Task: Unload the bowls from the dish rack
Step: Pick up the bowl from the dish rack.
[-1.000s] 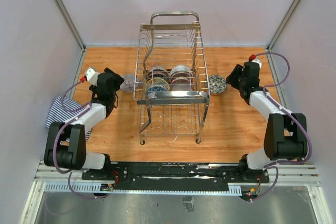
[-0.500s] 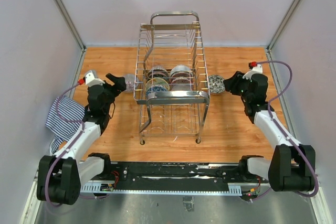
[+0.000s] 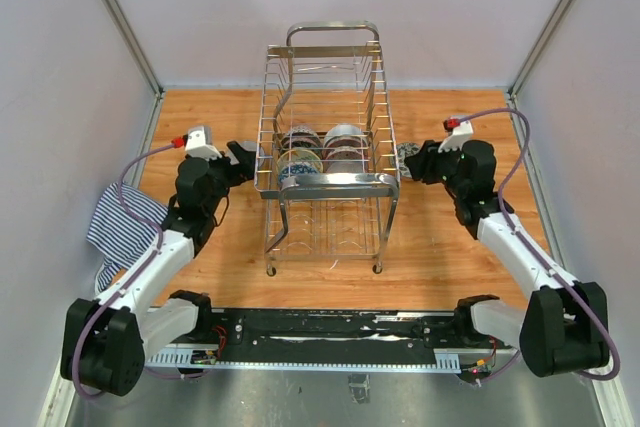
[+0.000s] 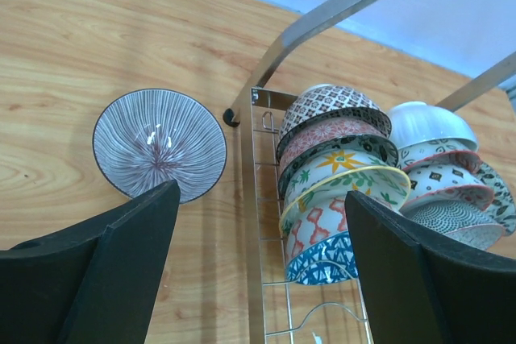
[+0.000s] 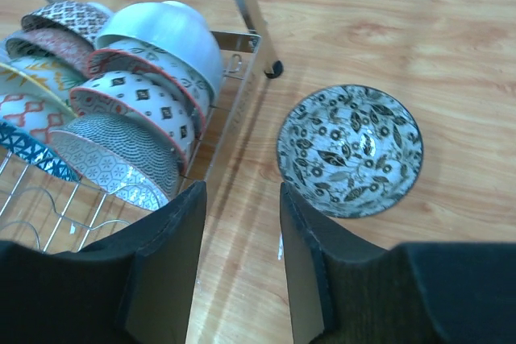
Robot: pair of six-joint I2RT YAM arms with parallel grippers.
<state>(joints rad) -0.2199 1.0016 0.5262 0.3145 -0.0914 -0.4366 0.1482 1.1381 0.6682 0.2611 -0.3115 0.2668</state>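
Bowls [image 3: 300, 160] held in the dish rack [image 3: 335, 179], standing on edge and nested one against the next in two rows side by side; the left wrist view shows the left row [image 4: 339, 167] with red, green, yellow and blue patterns, and the right wrist view shows the right row [image 5: 137, 94] running from a plain pale bowl at the far end to a grey dotted one nearest the camera. The chrome wire rack stands on thin legs at the middle of the wooden worktop [image 3: 450, 237], its thick loop handles at the near and far ends. Two more bowls rest upright on the worktop outside the rack: a striped bowl [image 4: 159, 144] with fine radiating lines just beside the rack's left foot, and a leaf-patterned bowl [image 5: 349, 149] in dark blue-grey just beside its right foot, neither touching the wire. The left claw [image 4: 260, 199] hangs above the rack's left edge with its jaws spread wide and nothing between them; seen from above, it [image 3: 245, 159] covers most of the striped bowl. The right claw [image 5: 242, 191] is open by a narrower gap, also empty, above the strip of worktop between rack and leaf-patterned bowl. A striped cloth [image 3: 120, 222] lies at the worktop's left edge, well apart from the rack
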